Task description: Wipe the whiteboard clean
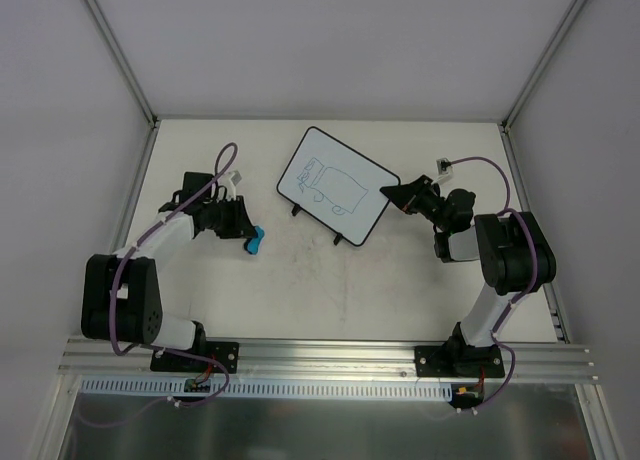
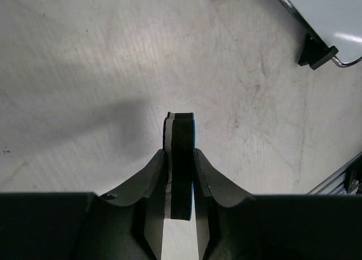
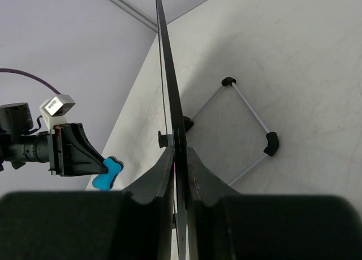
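Scuffed matte white counter (image 1: 300,300). The right hand (image 1: 400,196) pinches the thin black rim of the rounded, blue-scribbled whiteboard (image 1: 335,185); the left hand (image 1: 248,239) clamps a slim blue-and-black eraser (image 1: 257,243).

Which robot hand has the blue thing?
The left gripper, pinching the blue eraser. The right gripper clamps the whiteboard by its edge instead.

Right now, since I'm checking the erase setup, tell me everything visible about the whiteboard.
The whiteboard is a small white rectangle with a thin black rim, rounded corners and blue scribbles across its face. It sits tilted, with two black feet at its lower edge and a wire stand behind. The right end effector is shut on its right-hand edge.
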Controlling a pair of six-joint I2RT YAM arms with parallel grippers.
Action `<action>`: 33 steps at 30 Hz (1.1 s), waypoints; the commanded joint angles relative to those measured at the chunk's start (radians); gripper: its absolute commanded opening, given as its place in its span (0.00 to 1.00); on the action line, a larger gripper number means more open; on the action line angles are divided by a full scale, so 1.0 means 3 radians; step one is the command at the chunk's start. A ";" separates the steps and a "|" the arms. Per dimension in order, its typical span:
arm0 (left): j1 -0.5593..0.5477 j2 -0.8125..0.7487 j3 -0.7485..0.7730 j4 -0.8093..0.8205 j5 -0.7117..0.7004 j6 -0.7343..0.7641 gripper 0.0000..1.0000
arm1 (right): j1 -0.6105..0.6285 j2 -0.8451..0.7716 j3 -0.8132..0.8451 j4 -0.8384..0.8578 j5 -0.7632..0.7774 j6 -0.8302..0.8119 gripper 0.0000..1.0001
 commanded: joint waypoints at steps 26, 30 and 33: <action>0.0130 -0.0602 -0.0415 0.0043 -0.1122 -0.0095 0.99 | -0.0003 0.0066 0.0095 0.0069 0.0012 -0.0059 0.13; 0.0038 -0.0853 -0.0467 0.0064 -0.1225 -0.0095 0.99 | -0.0008 0.0086 0.0095 0.0084 0.0007 -0.0044 0.13; -0.0029 -0.0863 -0.0421 0.0094 -0.1006 -0.0060 0.99 | -0.0008 0.0081 0.0090 0.0105 0.0002 -0.0038 0.13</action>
